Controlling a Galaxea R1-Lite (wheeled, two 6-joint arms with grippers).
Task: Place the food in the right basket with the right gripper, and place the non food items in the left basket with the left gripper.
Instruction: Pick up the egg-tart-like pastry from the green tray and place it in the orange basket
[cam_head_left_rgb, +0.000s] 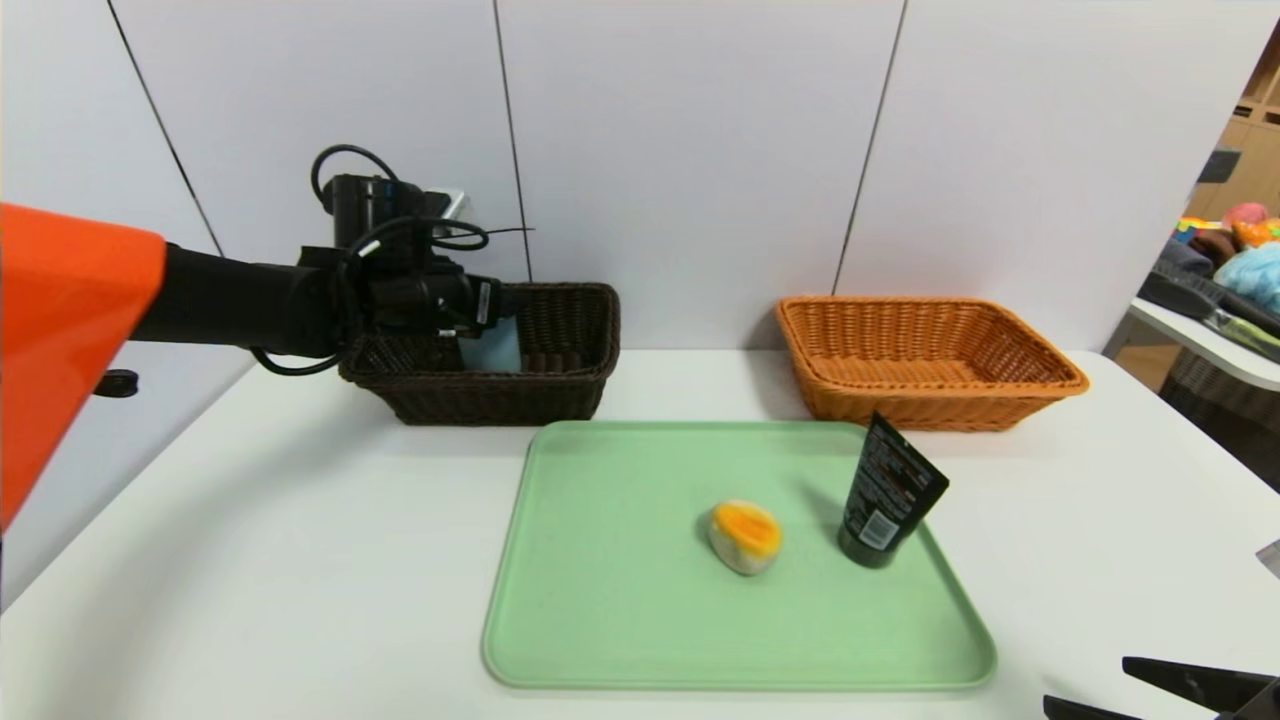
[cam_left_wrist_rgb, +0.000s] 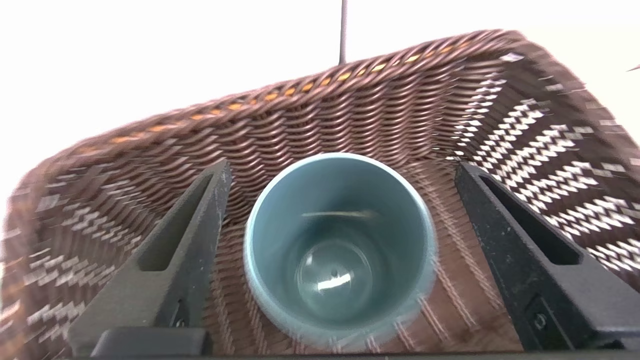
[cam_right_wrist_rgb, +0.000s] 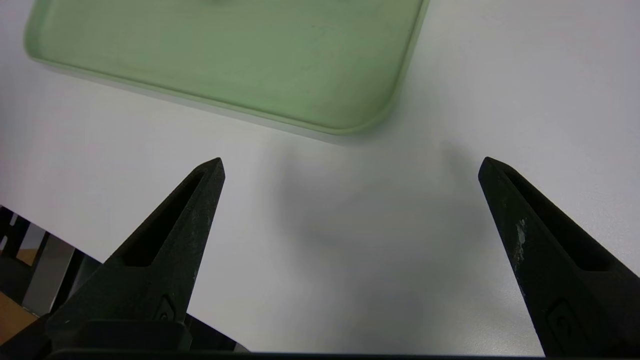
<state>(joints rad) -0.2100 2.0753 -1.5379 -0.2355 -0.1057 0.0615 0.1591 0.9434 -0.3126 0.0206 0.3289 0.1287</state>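
My left gripper (cam_head_left_rgb: 480, 310) (cam_left_wrist_rgb: 342, 170) hangs over the dark brown left basket (cam_head_left_rgb: 570, 385) (cam_left_wrist_rgb: 350, 105), jaws open. Between them, clear of both fingers, a light blue cup (cam_head_left_rgb: 492, 348) (cam_left_wrist_rgb: 340, 250) stands upright in the basket. An orange-and-white piece of food (cam_head_left_rgb: 745, 536) lies on the green tray (cam_head_left_rgb: 600, 600) (cam_right_wrist_rgb: 250, 55). Beside it a black tube (cam_head_left_rgb: 888, 492) stands on its cap at the tray's right edge. The orange right basket (cam_head_left_rgb: 930, 355) sits at the back right. My right gripper (cam_head_left_rgb: 1180, 695) (cam_right_wrist_rgb: 350, 167) is open over bare table near the front right corner.
White wall panels rise right behind both baskets. A side table (cam_head_left_rgb: 1215, 340) with clutter stands at the far right. The white table's front edge (cam_right_wrist_rgb: 60, 235) is close under my right gripper.
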